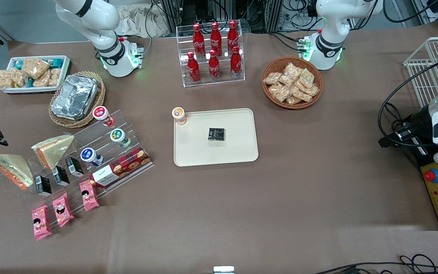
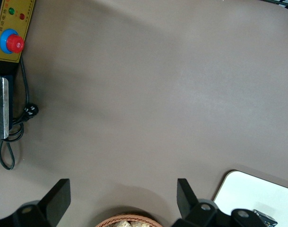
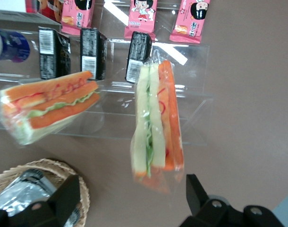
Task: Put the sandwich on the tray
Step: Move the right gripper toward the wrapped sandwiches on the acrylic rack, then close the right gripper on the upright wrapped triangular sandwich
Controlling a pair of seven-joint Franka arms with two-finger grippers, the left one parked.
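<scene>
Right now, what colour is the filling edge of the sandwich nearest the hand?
Bright orange on the sandwich, clearest in the right wrist view.

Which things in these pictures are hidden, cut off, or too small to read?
- Gripper: wrist view shows open fingers over the sandwich; in the front view it sits at the frame edge, mostly cut off.
- Small black packet on the tray: label too small to read.
- Foil container: closed, so contents are hidden.
- Wire basket: cut off by the parked arm and frame edge.

Cola bottles [image 1: 214,49] in clear rack; snack basket [image 1: 292,82]; foil container [image 1: 74,97].
</scene>
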